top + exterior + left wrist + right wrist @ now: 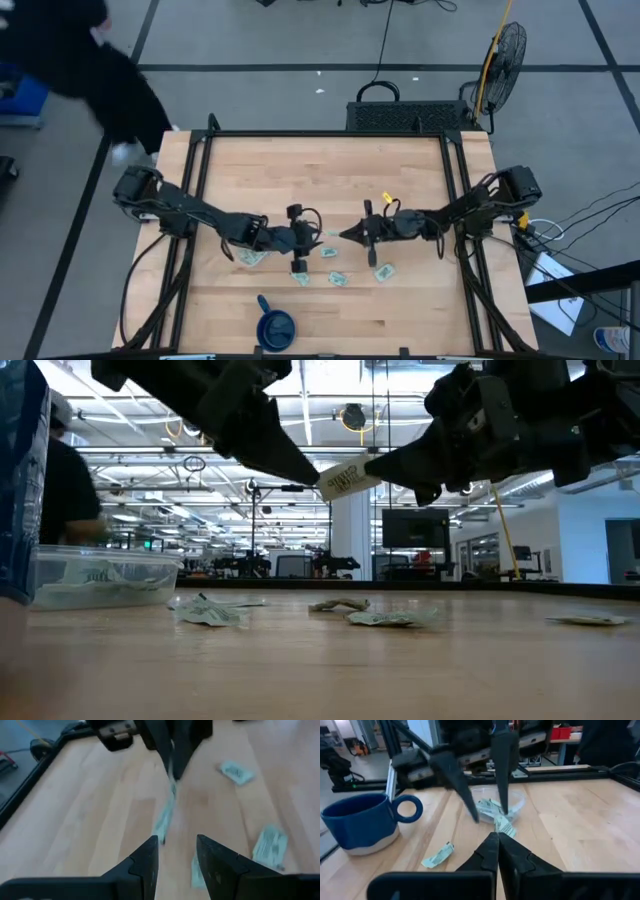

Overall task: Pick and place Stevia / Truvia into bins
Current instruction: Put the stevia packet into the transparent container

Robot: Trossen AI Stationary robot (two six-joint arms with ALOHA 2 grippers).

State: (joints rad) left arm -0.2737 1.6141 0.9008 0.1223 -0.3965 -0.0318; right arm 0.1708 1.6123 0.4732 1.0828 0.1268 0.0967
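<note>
Right tool (496,838) pinched tight on one sachet (504,826) (left tool (176,851) agape, just opposite)

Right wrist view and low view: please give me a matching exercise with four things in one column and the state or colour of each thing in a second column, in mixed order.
Things:
1. left hand
2. right hand
3. cup
4. clear tub

States:
A. shut on one sachet, lifted above the table
B. open, nothing between its fingers
C. contains several sachets
D. dark blue, with a handle

Pairs: 1-B, 2-A, 3-D, 4-C
</note>
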